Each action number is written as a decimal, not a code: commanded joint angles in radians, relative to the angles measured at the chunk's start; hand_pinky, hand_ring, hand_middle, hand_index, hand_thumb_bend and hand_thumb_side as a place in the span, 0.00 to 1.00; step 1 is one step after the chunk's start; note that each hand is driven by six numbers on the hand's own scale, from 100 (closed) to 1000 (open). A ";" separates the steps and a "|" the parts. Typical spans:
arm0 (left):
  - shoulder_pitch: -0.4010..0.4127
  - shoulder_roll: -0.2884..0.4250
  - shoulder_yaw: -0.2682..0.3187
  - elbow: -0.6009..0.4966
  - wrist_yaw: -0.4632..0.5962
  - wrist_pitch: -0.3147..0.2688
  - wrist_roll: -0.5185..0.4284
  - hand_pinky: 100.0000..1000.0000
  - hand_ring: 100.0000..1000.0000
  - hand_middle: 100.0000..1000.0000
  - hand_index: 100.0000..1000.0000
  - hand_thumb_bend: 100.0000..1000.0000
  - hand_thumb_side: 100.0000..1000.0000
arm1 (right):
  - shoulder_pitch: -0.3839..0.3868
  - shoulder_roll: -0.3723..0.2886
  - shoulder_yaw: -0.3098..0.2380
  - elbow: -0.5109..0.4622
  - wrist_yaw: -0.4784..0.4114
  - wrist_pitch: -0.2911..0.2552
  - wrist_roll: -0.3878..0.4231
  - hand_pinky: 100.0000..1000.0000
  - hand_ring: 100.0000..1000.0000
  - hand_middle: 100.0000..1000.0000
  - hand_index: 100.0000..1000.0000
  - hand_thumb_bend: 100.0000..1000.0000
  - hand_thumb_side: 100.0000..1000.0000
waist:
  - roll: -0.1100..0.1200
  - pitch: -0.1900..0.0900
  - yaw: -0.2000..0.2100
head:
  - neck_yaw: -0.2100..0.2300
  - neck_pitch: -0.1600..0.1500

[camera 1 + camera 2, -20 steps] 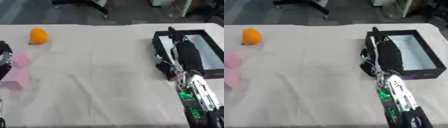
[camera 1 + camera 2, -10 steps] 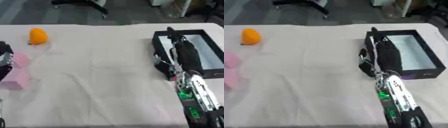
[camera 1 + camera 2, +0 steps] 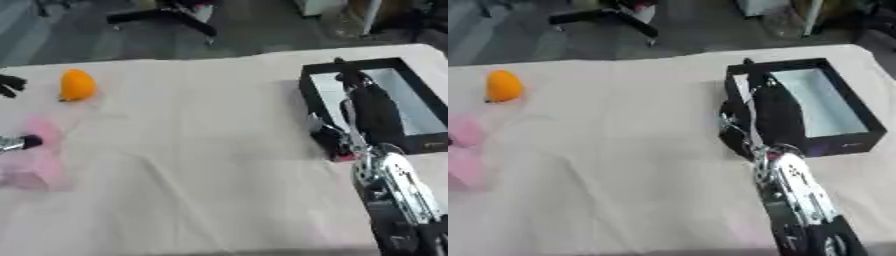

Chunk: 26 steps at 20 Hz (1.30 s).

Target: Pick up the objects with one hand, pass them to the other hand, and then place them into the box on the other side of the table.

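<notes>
Left eye view: orange object [image 3: 77,85] lying on the pale cloth [image 3: 201,150] near the far left corner of the table, with nothing touching it. Just below it and nearer the left edge, a boxy pink thing [image 3: 37,160], standing up from the cloth, partly cut off by the picture's edge. Left hand [image 3: 10,84] showing only as a few dark fingers at the left edge, beside the orange object but apart from it; cannot tell if open or closed. A small dark and silver bit [image 3: 17,143] poking in lower down at the left edge, right by the pink thing. Far over on the right side, black box [image 3: 811,107] with a pale inside, well apart from the orange object. Right hand [image 3: 372,112] stretched over the box's near left wall, fingers long and straight, reaching toward the far rim, holding nothing. Silver and black right arm [image 3: 398,195] running back from it to the lower right corner. Beyond the table's far edge, a grey floor and the dark legs of a chair [image 3: 171,12].
</notes>
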 commanded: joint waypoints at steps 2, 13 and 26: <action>-0.073 0.042 -0.081 0.162 -0.080 -0.085 -0.057 0.83 0.74 0.75 0.88 0.65 0.24 | -0.014 -0.015 0.005 -0.010 -0.010 -0.003 0.007 0.40 0.75 0.75 0.99 0.00 0.13 | -0.006 -0.012 -0.004 | 0.006 0.005; -0.119 -0.049 -0.096 0.284 -0.247 -0.104 0.073 0.80 0.67 0.68 0.79 0.45 0.23 | -0.016 -0.013 0.003 -0.013 -0.018 0.002 0.005 0.40 0.75 0.75 0.99 0.00 0.13 | -0.012 -0.007 -0.005 | 0.003 0.005; -0.211 -0.183 -0.033 0.165 0.032 0.030 0.441 0.66 0.38 0.30 0.36 0.18 0.08 | -0.121 -0.041 0.097 0.002 0.009 -0.045 0.153 0.58 0.77 0.76 0.98 0.00 0.08 | -0.026 -0.017 0.024 | -0.003 0.005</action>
